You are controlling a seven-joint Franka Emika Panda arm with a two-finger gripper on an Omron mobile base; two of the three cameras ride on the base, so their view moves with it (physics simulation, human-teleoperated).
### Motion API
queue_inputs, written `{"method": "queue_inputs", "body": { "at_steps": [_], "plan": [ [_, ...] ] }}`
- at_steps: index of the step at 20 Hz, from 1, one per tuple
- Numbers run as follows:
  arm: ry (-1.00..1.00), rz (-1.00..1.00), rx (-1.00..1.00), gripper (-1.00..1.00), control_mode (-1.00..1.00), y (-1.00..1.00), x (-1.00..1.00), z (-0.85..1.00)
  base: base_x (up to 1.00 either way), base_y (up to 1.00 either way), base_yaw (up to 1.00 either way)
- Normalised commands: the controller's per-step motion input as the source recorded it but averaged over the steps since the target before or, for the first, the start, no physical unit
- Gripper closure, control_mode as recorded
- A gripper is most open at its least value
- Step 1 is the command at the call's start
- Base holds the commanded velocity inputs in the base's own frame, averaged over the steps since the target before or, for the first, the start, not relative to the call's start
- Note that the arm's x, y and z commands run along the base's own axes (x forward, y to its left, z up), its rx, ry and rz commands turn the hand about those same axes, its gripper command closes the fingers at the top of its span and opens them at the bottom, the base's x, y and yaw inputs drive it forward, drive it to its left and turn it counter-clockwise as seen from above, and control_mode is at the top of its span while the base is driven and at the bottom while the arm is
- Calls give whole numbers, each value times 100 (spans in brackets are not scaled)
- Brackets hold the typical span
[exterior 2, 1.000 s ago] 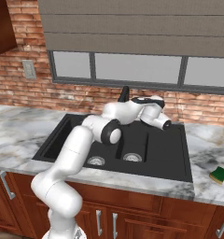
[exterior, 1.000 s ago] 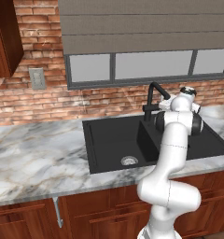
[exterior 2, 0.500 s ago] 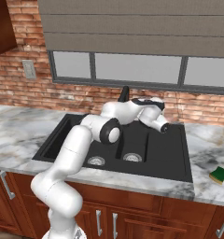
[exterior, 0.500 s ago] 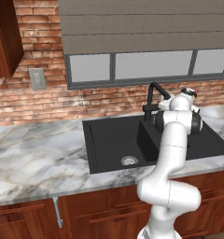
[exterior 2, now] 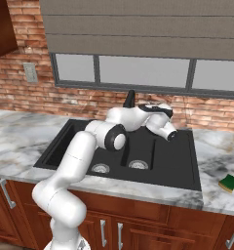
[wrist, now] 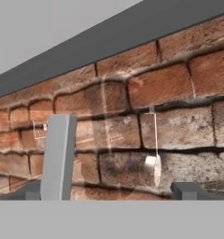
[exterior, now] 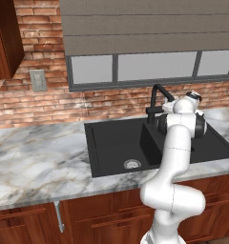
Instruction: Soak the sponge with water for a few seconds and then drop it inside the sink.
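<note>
My arm nearly still, hand slightly lower than second ago: reaches over sink [exterior 2: 182, 166], hand beside black faucet [exterior: 157, 97], pointed at brick wall [wrist: 170, 84]. Gripper [wrist: 111, 191] fully spread, holds nothing; fingertips [wrist: 186, 190] frame brick and a grey bar in hand view. Sponge [exterior 2: 229, 182] untouched on marble counter [exterior 2: 216, 161], right of sink, well apart from hand. No water stream visible. My judgement: pickup not begun; arm must swing right toward sponge.
</note>
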Motion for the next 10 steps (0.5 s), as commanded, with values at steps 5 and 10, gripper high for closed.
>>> {"method": "queue_inputs", "body": {
  "at_steps": [5,10],
  "plan": [
    [0,0,6,-100,-100,-45,0,-17,0,0,0],
    [0,-2,4,-100,-100,-46,0,-17,0,0,0]
  ]
}}
